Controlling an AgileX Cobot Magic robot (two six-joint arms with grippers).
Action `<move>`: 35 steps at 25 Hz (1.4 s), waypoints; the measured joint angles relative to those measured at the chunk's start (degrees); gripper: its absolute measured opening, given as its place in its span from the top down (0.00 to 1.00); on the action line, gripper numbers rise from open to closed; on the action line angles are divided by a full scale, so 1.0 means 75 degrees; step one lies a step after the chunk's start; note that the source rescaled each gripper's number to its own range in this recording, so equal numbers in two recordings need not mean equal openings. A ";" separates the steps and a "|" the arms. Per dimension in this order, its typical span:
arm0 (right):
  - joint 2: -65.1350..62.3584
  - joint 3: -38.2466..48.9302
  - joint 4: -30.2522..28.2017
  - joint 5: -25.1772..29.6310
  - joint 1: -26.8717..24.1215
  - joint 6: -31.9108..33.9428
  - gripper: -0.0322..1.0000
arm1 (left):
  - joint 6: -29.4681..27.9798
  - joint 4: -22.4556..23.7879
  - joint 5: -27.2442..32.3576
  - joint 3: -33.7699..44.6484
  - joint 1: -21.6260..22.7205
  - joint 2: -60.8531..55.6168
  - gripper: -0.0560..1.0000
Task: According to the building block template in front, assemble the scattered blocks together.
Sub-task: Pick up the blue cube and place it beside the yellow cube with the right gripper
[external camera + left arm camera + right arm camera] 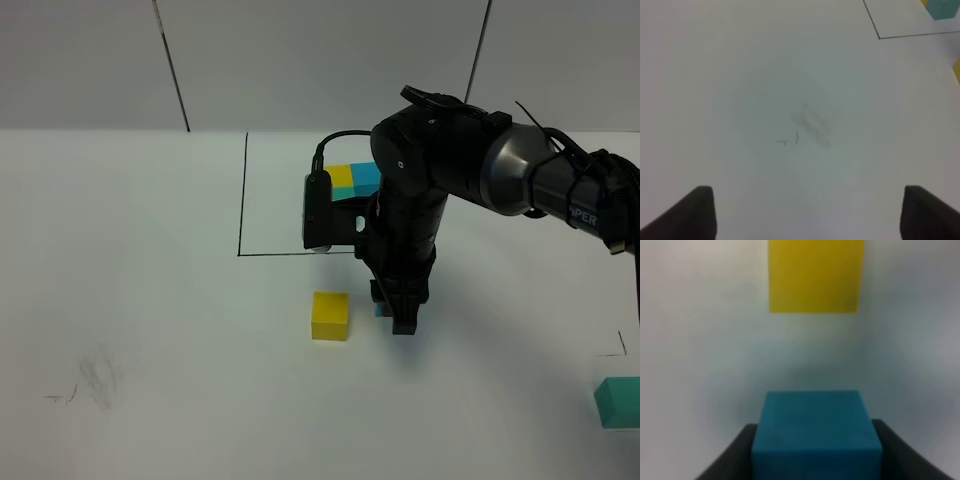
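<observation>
In the right wrist view my right gripper (815, 460) is shut on the blue block (815, 432), with a dark finger (732, 455) on either side. The yellow block (814, 275) lies on the table a short way ahead of it. From the high camera, the right gripper (396, 320) points down just right of the yellow block (330, 315), and only a sliver of the blue block (380, 311) shows. The teal-green block (618, 402) sits at the right edge. The template (355, 180) lies behind the arm, partly hidden. My left gripper (807, 215) is open over bare table.
A thin black drawn frame (242, 190) surrounds the template. Its corner (879, 37) and the template's teal cube (942, 7) show in the left wrist view. Faint pencil marks and a smudge (95, 385) lie at the front left. The table is white.
</observation>
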 joint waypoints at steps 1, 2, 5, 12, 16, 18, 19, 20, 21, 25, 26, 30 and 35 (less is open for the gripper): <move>0.0000 -0.0007 0.0000 -0.0073 0.0000 -0.0021 0.97 | 0.0000 0.0000 0.0000 0.0000 0.0000 0.0000 0.31; 0.0010 -0.0006 0.0008 -0.0144 0.0000 -0.0048 0.97 | 0.0000 0.0000 0.0000 0.0000 0.0000 0.0000 0.31; 0.0140 -0.0015 0.0096 -0.0267 0.0000 -0.0169 0.97 | 0.0000 0.0000 0.0000 0.0000 0.0000 0.0000 0.31; 0.0446 -0.0015 0.0202 -0.0488 0.0000 -0.0220 0.97 | 0.0000 0.0000 -0.0002 0.0000 0.0000 0.0000 0.31; 0.0463 -0.0015 0.0231 -0.0600 0.0000 -0.0220 0.97 | 0.0000 0.0000 -0.0002 0.0000 0.0000 0.0000 0.31; 0.0463 -0.0015 0.0247 -0.0660 0.0017 -0.0237 0.97 | 0.0000 0.0000 -0.0002 0.0000 0.0000 0.0000 0.31; 0.0463 -0.0015 0.0256 -0.0691 0.0026 -0.0268 0.97 | 0.0000 0.0000 -0.0002 0.0000 0.0000 0.0000 0.31; 0.0463 -0.0015 0.0314 -0.0741 0.0042 -0.0315 0.97 | 0.0000 0.0000 -0.0002 0.0000 0.0000 0.0000 0.31; 0.0463 -0.0015 0.0314 -0.0772 0.0072 -0.0347 0.97 | 0.0000 0.0000 -0.0002 0.0000 0.0000 0.0000 0.31; 0.0463 -0.0015 0.0367 -0.0844 0.0151 -0.0388 0.97 | 0.0000 0.0000 -0.0002 0.0000 0.0000 0.0000 0.31; 0.0478 -0.0015 0.0377 -0.0844 0.0151 -0.0395 0.97 | 0.0000 0.0000 -0.0002 0.0000 0.0000 0.0000 0.31; 0.0595 -0.0015 0.0395 -0.0836 0.0151 -0.0415 0.97 | 0.0000 0.0000 -0.0002 0.0000 0.0000 0.0000 0.31; 0.0644 -0.0015 0.0404 -0.0836 0.0151 -0.0531 0.97 | 0.0000 0.0000 -0.0002 0.0000 0.0000 0.0000 0.31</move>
